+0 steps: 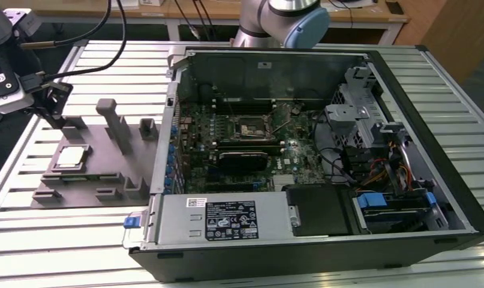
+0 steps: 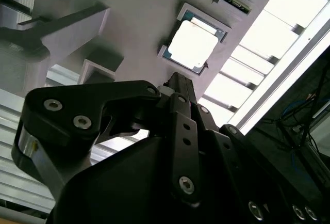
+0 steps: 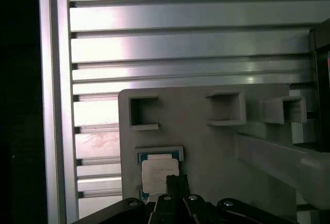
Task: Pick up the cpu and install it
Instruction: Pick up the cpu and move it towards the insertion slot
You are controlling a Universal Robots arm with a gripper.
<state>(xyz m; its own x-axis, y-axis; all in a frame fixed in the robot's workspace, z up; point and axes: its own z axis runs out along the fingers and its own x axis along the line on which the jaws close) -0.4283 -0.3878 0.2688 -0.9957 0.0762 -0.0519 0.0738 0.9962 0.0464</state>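
Open case (image 1: 322,261) lies on slatted table (image 1: 57,240). Grey fixture (image 1: 81,183) sits beside it, on the exterior view's left.

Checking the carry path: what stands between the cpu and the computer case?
In the exterior view, upright grey fixture posts stand between the cpu and the computer case.

One cpu (image 1: 69,157). One grey fixture plate (image 1: 102,165), at nine o'clock of the one open computer case (image 1: 306,267) in the exterior view. One motherboard (image 1: 201,132) inside, carrying one socket frame (image 1: 250,127). One power supply (image 1: 225,219). One robot arm (image 1: 275,17). One slatted table (image 1: 33,240).
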